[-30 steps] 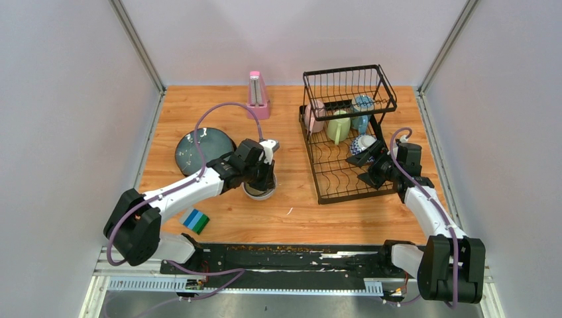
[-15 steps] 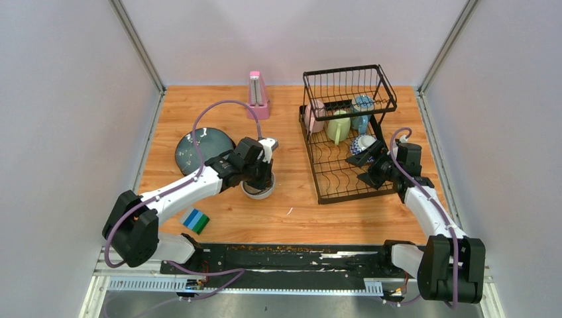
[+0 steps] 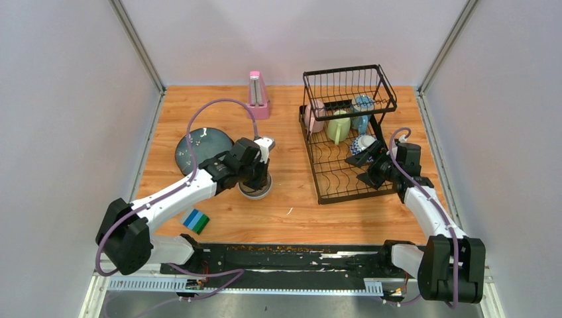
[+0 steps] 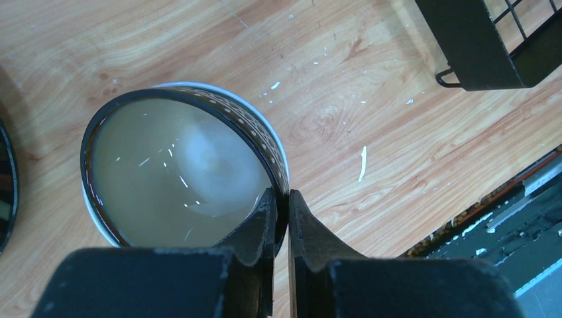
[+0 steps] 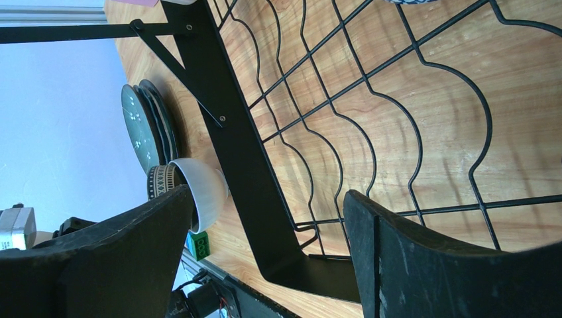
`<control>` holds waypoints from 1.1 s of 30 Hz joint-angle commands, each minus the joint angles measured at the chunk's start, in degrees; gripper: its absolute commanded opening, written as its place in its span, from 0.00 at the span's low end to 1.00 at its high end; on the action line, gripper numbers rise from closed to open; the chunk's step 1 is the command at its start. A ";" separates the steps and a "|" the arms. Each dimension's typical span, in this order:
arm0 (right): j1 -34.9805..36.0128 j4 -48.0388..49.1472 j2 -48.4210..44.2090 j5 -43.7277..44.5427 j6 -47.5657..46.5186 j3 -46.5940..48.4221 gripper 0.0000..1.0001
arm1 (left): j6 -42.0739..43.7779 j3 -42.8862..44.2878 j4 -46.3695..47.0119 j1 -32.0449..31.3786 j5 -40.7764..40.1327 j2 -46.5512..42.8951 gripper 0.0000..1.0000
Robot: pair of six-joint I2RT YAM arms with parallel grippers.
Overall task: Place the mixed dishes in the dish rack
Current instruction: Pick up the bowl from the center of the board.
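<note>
Leftward and slightly back goes your left arm since a second ago, taking the bowl with it. Your dish rack (image 3: 339,177) stands at the right, the blue-grey plates (image 3: 202,147) at the left, and the dark-banded bowl (image 4: 179,165) tilts between them. Your left gripper (image 4: 281,205) pinches its near rim, jaws almost together. You are mid pick-up, I judge; next, lift clear and carry it rackward. Your right gripper (image 5: 268,199) hangs wide and empty over the slots.
</note>
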 commanded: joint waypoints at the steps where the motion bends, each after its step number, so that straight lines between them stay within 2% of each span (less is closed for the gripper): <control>1: 0.41 0.94 -0.18 -0.68 -0.47 1.70 0.85 | 2.82 2.55 3.68 -0.07 -2.01 -3.71 0.00; 16: 0.85 1.50 -0.21 -1.30 -0.64 2.28 0.88 | 2.18 1.53 5.34 -0.05 -0.16 -4.05 0.00; 26: 0.85 3.79 -1.22 -3.57 -0.73 1.23 0.97 | 1.64 2.22 6.46 -0.03 0.76 -4.49 0.00; 33: 0.85 6.88 -0.53 -8.03 -0.21 1.01 1.00 | 1.93 2.15 7.17 -0.03 1.31 -7.58 0.00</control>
